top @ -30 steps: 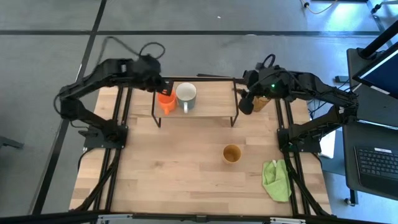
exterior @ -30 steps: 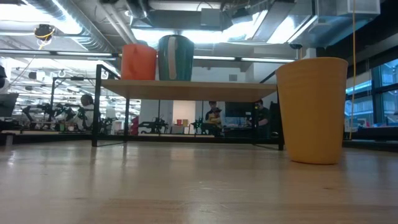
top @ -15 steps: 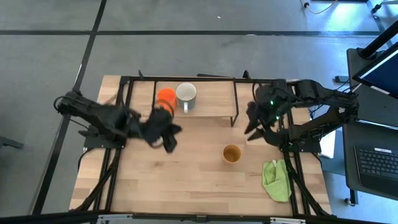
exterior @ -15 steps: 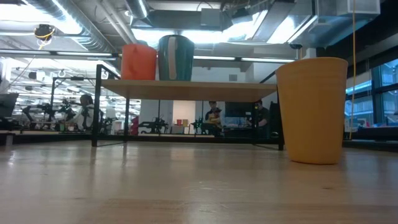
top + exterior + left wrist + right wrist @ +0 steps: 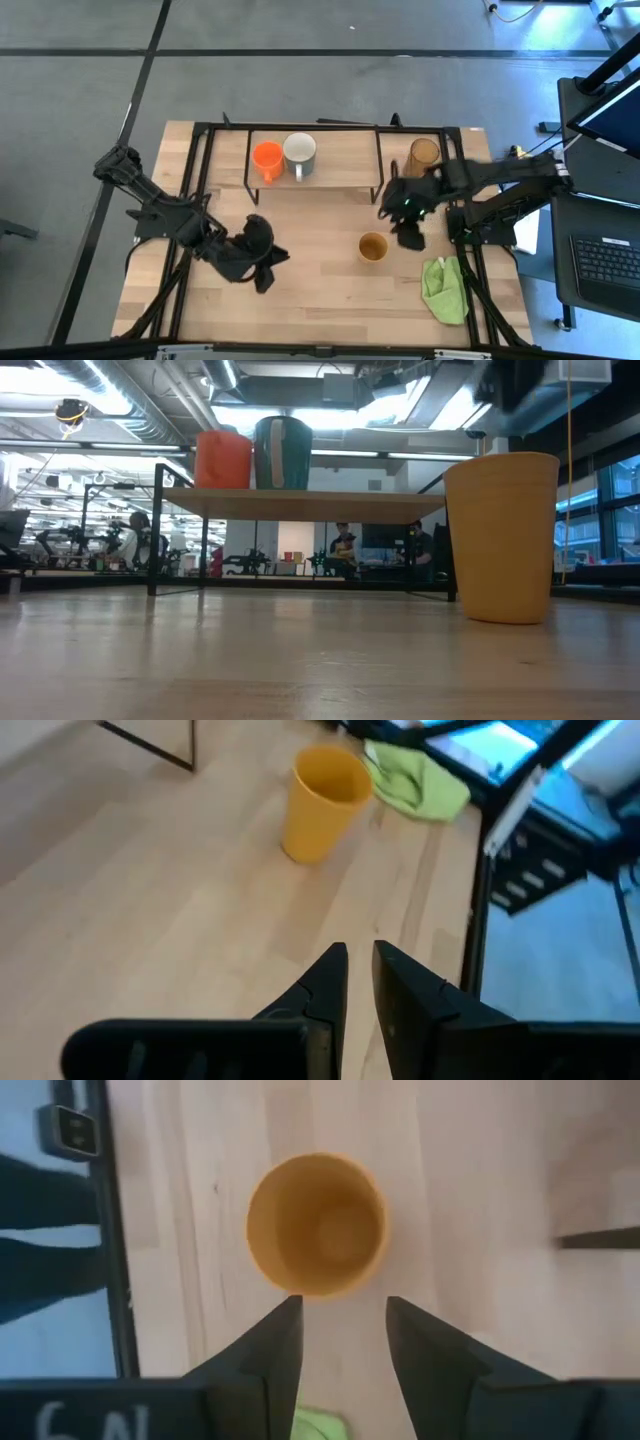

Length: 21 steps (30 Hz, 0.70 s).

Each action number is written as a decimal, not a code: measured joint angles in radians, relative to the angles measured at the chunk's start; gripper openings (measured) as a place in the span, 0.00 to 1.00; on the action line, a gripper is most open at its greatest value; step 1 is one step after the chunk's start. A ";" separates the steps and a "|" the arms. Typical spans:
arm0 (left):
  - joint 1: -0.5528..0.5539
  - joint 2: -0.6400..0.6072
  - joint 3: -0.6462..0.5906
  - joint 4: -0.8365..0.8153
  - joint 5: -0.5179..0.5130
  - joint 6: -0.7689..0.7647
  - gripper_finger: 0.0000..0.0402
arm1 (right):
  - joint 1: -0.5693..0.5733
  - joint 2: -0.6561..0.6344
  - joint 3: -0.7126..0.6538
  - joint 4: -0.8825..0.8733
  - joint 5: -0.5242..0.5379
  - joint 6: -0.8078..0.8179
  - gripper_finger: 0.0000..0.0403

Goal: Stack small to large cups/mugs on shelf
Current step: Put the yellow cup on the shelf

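The orange mug (image 5: pixel 265 157) and the teal mug (image 5: pixel 299 153) stand side by side at the left end of the shelf (image 5: pixel 340 165); they also show in the low view, the orange mug (image 5: pixel 222 459) and the teal mug (image 5: pixel 282 453). The amber tumbler (image 5: pixel 424 153) stands on the table right of the shelf. The tan cup (image 5: pixel 372 246) stands upright on the table, and also shows in the right wrist view (image 5: pixel 316 1224). My right gripper (image 5: pixel 343 1335) is open, points down and hovers just beside the cup. My left gripper (image 5: pixel 360 982) is almost shut and empty, over the table's left middle (image 5: pixel 262 270).
A green cloth (image 5: pixel 445 288) lies at the table's near right corner. The shelf's black wire legs (image 5: pixel 378 190) stand just beyond the tan cup. Bare tabletop (image 5: pixel 310 280) lies between the two grippers and toward the near edge.
My left gripper has drawn away from the orange mug on the shelf and swung toward the near edge, well above the table. My right gripper has left the tumbler, which stays standing, and moved toward the near edge to the tan cup.
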 joint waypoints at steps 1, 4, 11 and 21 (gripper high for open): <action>-0.016 0.000 -0.009 0.001 0.000 0.001 0.11 | 0.009 0.000 -0.050 0.047 0.001 0.029 0.36; -0.080 0.000 -0.042 0.006 0.017 -0.001 0.12 | 0.029 0.001 -0.146 0.180 0.031 0.135 0.36; -0.220 0.000 -0.178 -0.034 0.057 -0.003 0.10 | 0.053 -0.001 -0.167 0.279 0.205 0.310 0.36; -0.246 0.000 -0.433 0.083 0.058 0.000 0.12 | 0.052 0.003 -0.170 0.133 0.207 0.418 0.36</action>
